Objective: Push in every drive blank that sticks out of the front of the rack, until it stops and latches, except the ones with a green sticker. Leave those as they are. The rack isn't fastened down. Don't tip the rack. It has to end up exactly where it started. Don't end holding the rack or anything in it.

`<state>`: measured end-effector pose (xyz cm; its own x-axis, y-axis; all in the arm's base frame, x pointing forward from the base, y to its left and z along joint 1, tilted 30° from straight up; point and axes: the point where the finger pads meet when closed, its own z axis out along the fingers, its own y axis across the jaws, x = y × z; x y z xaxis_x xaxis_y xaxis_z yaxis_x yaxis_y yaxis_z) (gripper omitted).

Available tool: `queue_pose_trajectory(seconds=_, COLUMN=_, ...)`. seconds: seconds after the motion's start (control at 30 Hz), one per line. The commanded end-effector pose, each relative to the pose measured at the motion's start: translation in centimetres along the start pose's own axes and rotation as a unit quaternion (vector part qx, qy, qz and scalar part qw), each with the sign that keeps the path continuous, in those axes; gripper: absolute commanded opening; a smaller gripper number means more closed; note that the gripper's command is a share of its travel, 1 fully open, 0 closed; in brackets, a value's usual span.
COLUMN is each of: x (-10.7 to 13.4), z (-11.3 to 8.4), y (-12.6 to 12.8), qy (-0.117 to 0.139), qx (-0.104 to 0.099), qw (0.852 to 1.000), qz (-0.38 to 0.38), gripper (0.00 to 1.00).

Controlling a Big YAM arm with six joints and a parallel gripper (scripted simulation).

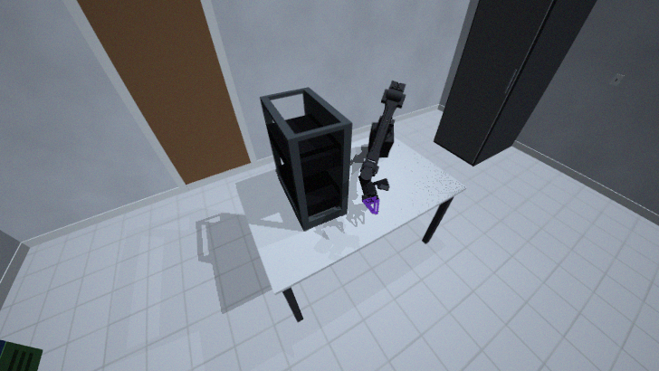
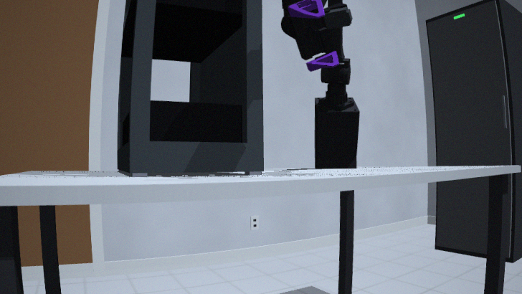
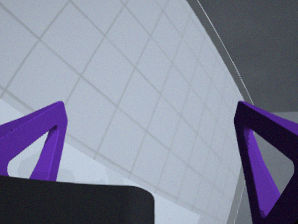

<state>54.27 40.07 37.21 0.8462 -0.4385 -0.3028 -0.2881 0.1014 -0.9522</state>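
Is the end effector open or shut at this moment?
Open. In the wrist view the two purple fingers stand far apart with only floor and wall between them; the end effector holds nothing.

Top cam: dark open-frame rack [image 1: 343, 127] stands upright on the white table [image 1: 415, 203]. Arm [image 1: 378, 137] rises from its base at the table's far edge, just right of the rack, and bends down beside it. Purple-fingered gripper [image 1: 371, 204] hangs near the rack's front right post, fingers spread wide, nothing between them, not touching the rack. Rack's interior too dark to read.
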Motion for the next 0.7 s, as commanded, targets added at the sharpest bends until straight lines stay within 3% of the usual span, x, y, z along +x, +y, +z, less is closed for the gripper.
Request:
queue_pose_trajectory(seconds=0.0, x=-0.3, z=-0.2, y=-0.7, qy=-0.001, qx=0.005, qw=1.0, qz=-0.004, gripper=1.0)
queue_pose_trajectory(seconds=0.53, x=-0.3, z=-0.2, y=-0.7, qy=-0.001, qx=0.005, qw=1.0, qz=-0.004, gripper=1.0)
queue_pose_trajectory(seconds=0.57, x=-0.5, z=0.0, y=-2.0, qy=-0.004, qx=0.015, qw=1.0, qz=-0.011, gripper=1.0)
queue_pose_trajectory(seconds=0.67, x=-0.5, z=0.0, y=-2.0, qy=-0.004, qx=0.015, qw=1.0, qz=-0.011, gripper=1.0)
